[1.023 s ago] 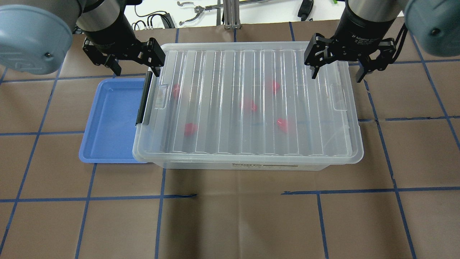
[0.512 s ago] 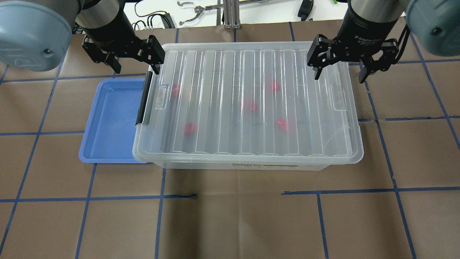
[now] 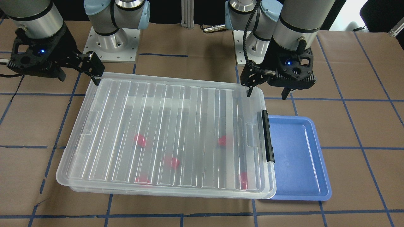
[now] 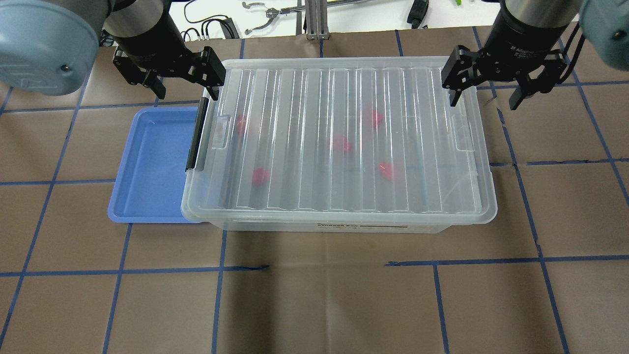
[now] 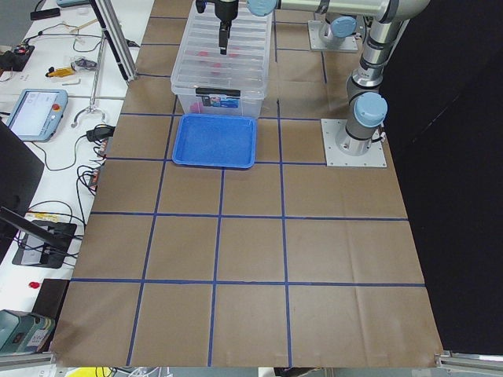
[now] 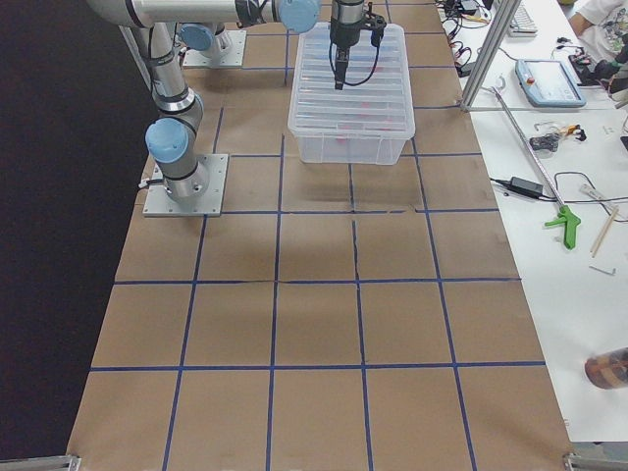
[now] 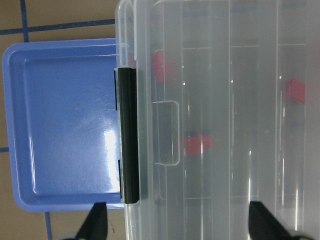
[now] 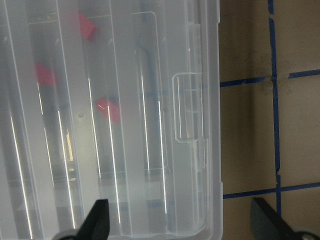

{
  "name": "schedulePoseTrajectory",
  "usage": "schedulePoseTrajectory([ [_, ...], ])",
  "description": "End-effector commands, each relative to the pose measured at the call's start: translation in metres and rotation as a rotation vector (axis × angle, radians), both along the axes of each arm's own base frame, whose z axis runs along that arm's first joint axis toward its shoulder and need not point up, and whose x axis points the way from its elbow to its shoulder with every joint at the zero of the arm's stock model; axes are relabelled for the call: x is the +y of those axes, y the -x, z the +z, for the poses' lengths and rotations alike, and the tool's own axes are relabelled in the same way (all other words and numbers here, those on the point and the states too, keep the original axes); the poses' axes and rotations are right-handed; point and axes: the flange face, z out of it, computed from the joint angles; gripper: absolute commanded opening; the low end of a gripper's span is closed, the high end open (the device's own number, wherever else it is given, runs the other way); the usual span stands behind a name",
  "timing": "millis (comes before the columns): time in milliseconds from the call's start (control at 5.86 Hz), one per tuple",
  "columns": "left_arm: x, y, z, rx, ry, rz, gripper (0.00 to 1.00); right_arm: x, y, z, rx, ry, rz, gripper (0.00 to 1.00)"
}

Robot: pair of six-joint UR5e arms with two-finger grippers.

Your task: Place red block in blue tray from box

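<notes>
The box is a clear bin with its ribbed lid closed and a black clip handle on its left end. Several red blocks lie inside, blurred through the lid, one of them near the front left. The blue tray lies empty against the box's left end, its edge tucked under the lid's rim. My left gripper is open above the box's back left corner and the tray's far edge. My right gripper is open above the box's back right edge. In the front-facing view the left gripper is on the right.
Brown paper with a blue tape grid covers the table. Cables and tools lie on the white bench beyond the table's far edge. The robot bases stand behind the box. Side benches hold a tablet and tools.
My right gripper has moved slightly to the right, still over the box's back right edge. My left gripper has barely moved. Both stay open.
</notes>
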Motion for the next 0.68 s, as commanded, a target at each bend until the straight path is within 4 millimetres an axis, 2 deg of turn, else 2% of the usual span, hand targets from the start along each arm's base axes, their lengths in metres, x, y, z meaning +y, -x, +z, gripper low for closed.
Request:
schedulePoseTrajectory([
  [0,0.000,0.000,-0.001,-0.001,-0.002,0.000,0.99,-0.002,0.041,-0.045,-0.011,-0.029,-0.060,1.00],
  [171,0.001,0.000,0.000,-0.001,0.001,0.000,0.99,0.001,0.050,-0.069,-0.013,-0.031,-0.082,1.00],
  [341,0.001,0.000,0.000,-0.001,0.001,0.000,0.99,0.006,0.049,-0.092,-0.013,-0.035,-0.088,1.00],
  [512,0.001,0.000,0.000,0.000,-0.001,0.000,0.99,0.008,0.048,-0.104,-0.012,-0.026,-0.082,1.00],
])
